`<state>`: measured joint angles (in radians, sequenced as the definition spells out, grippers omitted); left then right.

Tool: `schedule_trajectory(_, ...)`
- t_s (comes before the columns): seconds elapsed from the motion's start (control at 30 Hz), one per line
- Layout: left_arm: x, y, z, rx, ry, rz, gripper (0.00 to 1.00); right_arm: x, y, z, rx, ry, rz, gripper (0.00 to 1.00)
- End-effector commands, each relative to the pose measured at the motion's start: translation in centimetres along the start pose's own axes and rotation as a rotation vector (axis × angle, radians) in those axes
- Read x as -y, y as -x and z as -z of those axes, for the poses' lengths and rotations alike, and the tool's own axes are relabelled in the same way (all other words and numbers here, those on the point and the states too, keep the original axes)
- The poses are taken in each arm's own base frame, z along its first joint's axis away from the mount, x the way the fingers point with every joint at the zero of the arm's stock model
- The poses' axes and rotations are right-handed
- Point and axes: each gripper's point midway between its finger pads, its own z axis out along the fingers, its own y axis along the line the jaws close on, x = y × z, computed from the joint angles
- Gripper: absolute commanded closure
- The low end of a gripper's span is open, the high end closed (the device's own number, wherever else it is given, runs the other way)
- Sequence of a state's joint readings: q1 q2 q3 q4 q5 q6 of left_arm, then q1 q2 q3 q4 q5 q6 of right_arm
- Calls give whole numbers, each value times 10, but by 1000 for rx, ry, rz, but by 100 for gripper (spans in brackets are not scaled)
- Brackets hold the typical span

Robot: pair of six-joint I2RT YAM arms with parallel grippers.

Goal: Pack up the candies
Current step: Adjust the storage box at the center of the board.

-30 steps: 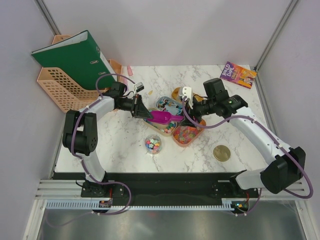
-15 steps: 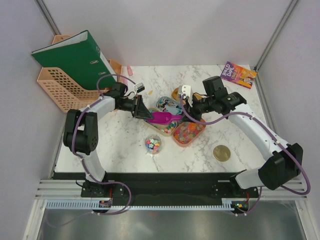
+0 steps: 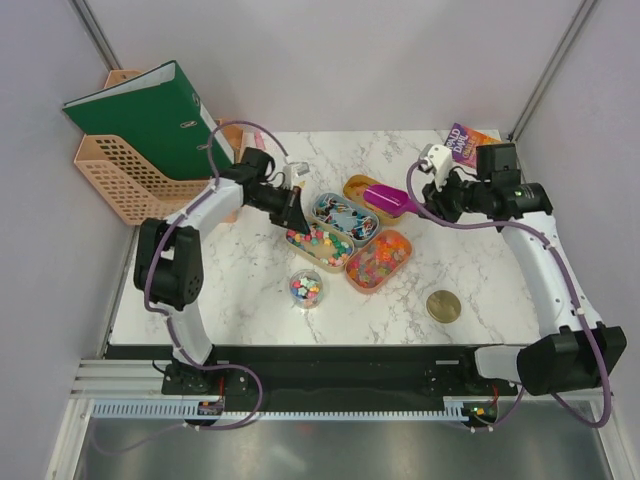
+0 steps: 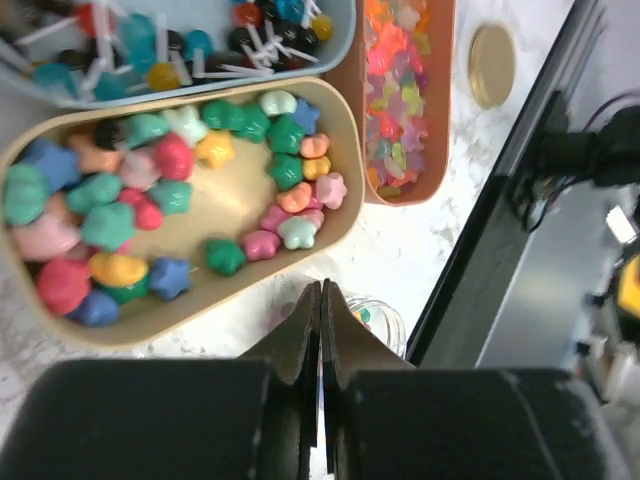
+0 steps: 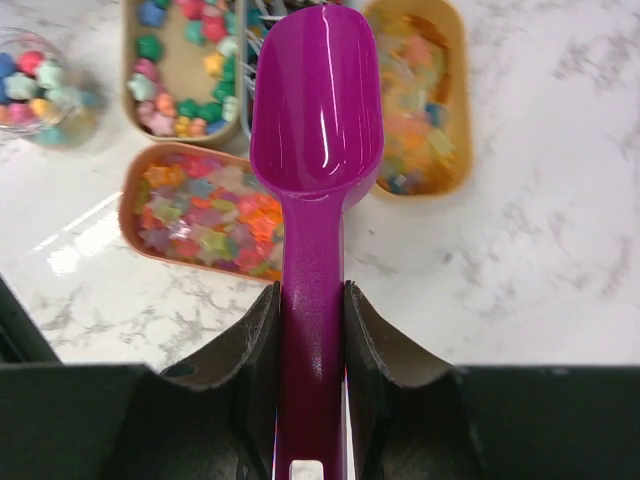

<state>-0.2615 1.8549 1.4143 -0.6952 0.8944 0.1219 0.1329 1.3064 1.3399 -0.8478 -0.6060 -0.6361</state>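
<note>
The candies lie in several oval trays at mid-table: coloured star sweets (image 3: 322,243) in a tan tray (image 4: 345,140), lollipops in a blue tray (image 3: 345,215), orange and yellow gummies (image 3: 378,260), and pale gummies (image 5: 415,95). A small glass jar (image 3: 306,288) holds some coloured candies. My right gripper (image 3: 428,203) is shut on the handle of an empty magenta scoop (image 5: 318,100), held above the trays' back right. My left gripper (image 4: 322,292) is shut and empty, just off the star tray's left end, with the jar (image 4: 378,318) beyond its tips.
A round gold lid (image 3: 443,306) lies at the front right. A peach basket (image 3: 120,175) with a green binder (image 3: 150,115) stands at the back left. A book (image 3: 470,148) lies at the back right corner.
My right gripper has pulled the scoop back and to the right. My left gripper has shifted slightly back and right.
</note>
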Motion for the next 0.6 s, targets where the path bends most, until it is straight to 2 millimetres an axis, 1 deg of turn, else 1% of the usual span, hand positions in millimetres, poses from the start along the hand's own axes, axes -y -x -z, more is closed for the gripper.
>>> schedule_trajectory(0.0, 38, 0, -34, -107, 40, -247, 98, 21, -2, 28, -16, -125, 26, 100)
schedule_trajectory(0.03, 48, 3, -43, -121, 33, -280, 98, 24, -3, 33, -17, -145, 23, 100)
schedule_trajectory(0.07, 62, -8, -63, -173, 2, -302, 98, 29, -10, 37, -28, -167, 8, 100)
schedule_trajectory(0.13, 78, -10, -78, -199, -26, -317, 98, 35, -16, 45, -45, -216, -8, 100)
schedule_trajectory(0.17, 85, -20, -94, -238, -45, -322, 98, 36, -21, 46, -53, -225, -17, 100)
schedule_trajectory(0.2, 91, -20, -100, -246, -56, -325, 98, 36, -22, 51, -57, -247, -16, 100)
schedule_trajectory(0.23, 100, -27, -110, -270, -72, -334, 98, 35, -26, 52, -66, -253, -22, 100)
schedule_trajectory(0.3, 105, -36, -124, -303, -93, -335, 98, 34, -28, 59, -71, -281, -12, 100)
schedule_trajectory(0.33, 109, -38, -128, -311, -100, -342, 98, 40, -35, 67, -87, -318, -32, 100)
schedule_trajectory(0.37, 116, -44, -135, -330, -113, -355, 98, 39, -39, 69, -95, -324, -30, 100)
schedule_trajectory(0.4, 117, -48, -143, -347, -120, -354, 98, 38, -40, 74, -100, -333, -19, 100)
schedule_trajectory(0.43, 122, -55, -149, -364, -130, -361, 98, 38, -46, 76, -119, -343, -27, 100)
schedule_trajectory(0.57, 122, -72, -167, -420, -140, -350, 98, 36, -51, 85, -125, -361, -34, 100)
